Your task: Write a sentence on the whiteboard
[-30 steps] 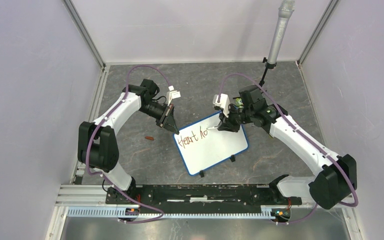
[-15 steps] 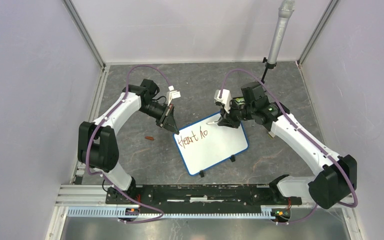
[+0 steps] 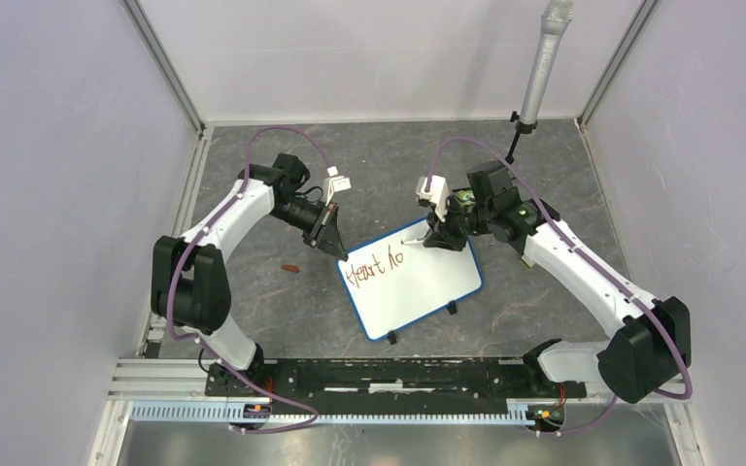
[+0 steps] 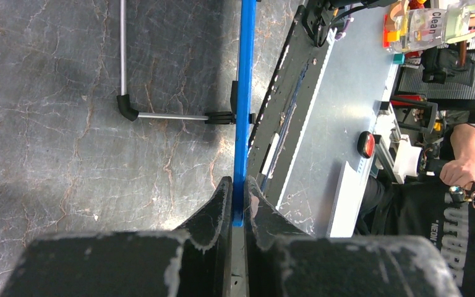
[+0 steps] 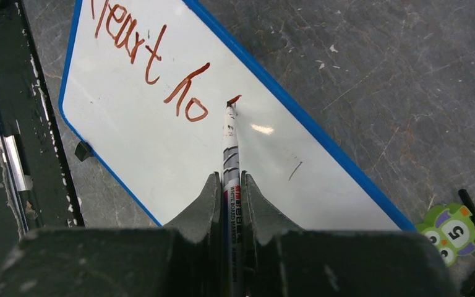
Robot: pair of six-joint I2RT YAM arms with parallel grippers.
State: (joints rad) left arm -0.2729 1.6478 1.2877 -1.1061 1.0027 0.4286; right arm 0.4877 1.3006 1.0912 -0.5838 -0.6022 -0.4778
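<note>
**Item 1, whiteboard** (image 3: 413, 282): stands on its small feet on the grey tabletop (image 3: 282, 311), skewed to the near rail, between my two arms.

**Item 2, sentence** (image 5: 142, 49): reddish-brown script in the board's far-left part. It reads "Heart", then two letters ending in "o". I judge it well short of finished.

**Item 3, left claw** (image 4: 238, 198): narrow, pinching the board's blue frame at its left corner and anchoring it.

**Item 4, right claw** (image 5: 229, 185): narrow, clamped round the barrel of the marker (image 5: 231, 154). The tip touches the board just right of the "o", with a short tick of ink at it.

**Item 5, hazards, my assessment:**
- The line slopes toward the far frame, and the tip is already near it. The word may run off the white surface unless I drop to a second line.
- The board is held at one corner only. A hard sideways stroke could pivot it about that pinch and distort the letters.
- Too much downward pressure could push the marker back through the claw. Too little would leave gaps in the strokes.
- My right claw passing low over the wet letters could smear them.
</note>
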